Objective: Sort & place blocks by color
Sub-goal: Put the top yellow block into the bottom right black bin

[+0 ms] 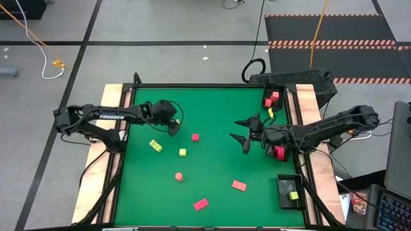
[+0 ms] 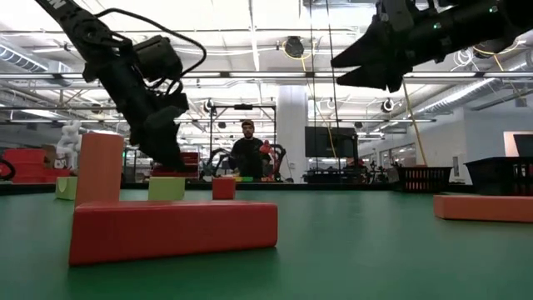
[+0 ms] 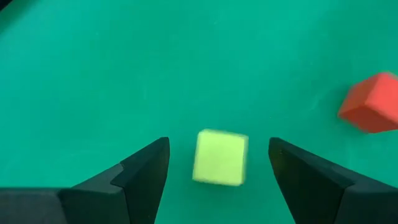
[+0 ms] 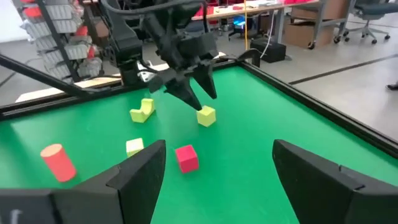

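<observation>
Between the spread fingers of the left gripper (image 3: 219,180) sits a yellow-green cube (image 3: 219,157), untouched on either side, with a red cube (image 3: 372,102) at the right edge of that wrist frame. Seen from above, the left arm (image 1: 109,117) reaches from the left rim toward the upper centre of the green bench (image 1: 212,106), wrist bent down. At right centre, the right gripper (image 1: 243,133) hangs wide and empty, its arm (image 1: 327,127) stretched in from the right edge.
</observation>
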